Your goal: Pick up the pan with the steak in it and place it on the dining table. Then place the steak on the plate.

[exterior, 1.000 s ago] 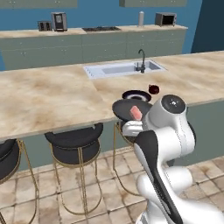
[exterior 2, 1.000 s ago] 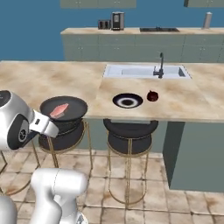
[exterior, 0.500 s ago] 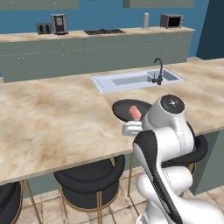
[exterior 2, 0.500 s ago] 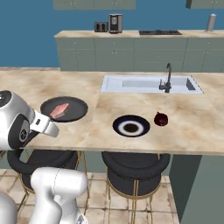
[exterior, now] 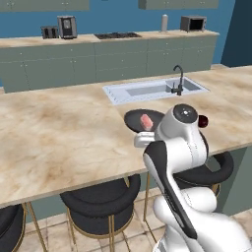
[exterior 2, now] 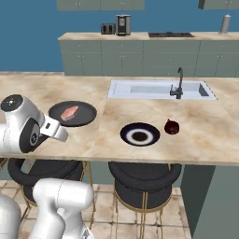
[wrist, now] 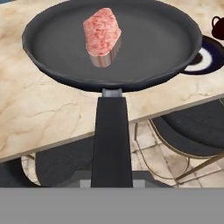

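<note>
Taking the plate (exterior 2: 139, 136) as the landmark, and reading the right base view from its left edge across: the gripper (exterior 2: 55, 131) sits farthest left of the plate, closed tight on the long handle of the pan (exterior 2: 73, 113). The pan is held over the dining table (exterior 2: 112, 126), left of the plate and clear of it, its bowl over the marbled top and its handle reaching back past the near edge. The steak (exterior 2: 68, 112) lies flat inside the pan, near its middle. Just right of the plate, close beside it but apart, sits a small dark-red rounded object (exterior 2: 172, 127). Behind the plate and further right, the sink (exterior 2: 161, 89) is set into the table, with the dark tap (exterior 2: 179, 84) at its near rim.
</note>
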### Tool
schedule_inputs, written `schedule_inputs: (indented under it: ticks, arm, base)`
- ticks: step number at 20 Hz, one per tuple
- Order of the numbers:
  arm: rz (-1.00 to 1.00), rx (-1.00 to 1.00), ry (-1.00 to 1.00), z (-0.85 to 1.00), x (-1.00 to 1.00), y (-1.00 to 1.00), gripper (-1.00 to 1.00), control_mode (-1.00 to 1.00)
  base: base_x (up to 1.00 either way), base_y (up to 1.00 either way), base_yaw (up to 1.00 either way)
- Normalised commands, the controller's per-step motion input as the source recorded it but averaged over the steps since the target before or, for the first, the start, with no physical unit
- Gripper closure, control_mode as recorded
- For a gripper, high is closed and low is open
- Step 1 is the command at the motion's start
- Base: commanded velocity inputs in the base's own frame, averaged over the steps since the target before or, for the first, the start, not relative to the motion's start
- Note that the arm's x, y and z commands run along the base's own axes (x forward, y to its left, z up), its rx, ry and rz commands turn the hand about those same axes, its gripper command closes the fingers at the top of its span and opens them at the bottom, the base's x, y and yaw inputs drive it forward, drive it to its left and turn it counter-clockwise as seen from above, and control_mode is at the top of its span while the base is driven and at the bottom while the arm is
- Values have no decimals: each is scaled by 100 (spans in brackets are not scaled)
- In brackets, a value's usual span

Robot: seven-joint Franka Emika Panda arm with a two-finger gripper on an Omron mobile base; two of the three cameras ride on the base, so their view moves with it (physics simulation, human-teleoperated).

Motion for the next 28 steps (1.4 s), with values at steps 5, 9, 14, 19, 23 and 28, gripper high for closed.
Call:
schedule_inputs:
  ticks: [5, 9, 14, 19, 23, 28]
  arm:
    - [0, 0, 4, -18, 87, -9, 100, -100]
    - [-1, 0, 5, -22, 81, -4, 100, -100]
    - [0, 0, 0, -19, 57, -2, 100, -100]
    - [0, 0, 0, -2, 0, 0, 100, -100]
    - [-2, -1, 3, -36, 8, -6, 100, -100]
    - [-5, 0, 1, -40, 22, -15, 100, -100]
  base:
    - [0, 0, 0]
    - [0, 0, 0]
    - [0, 0, 0]
    - [0, 0, 0]
    - [0, 0, 0]
    - [0, 0, 0]
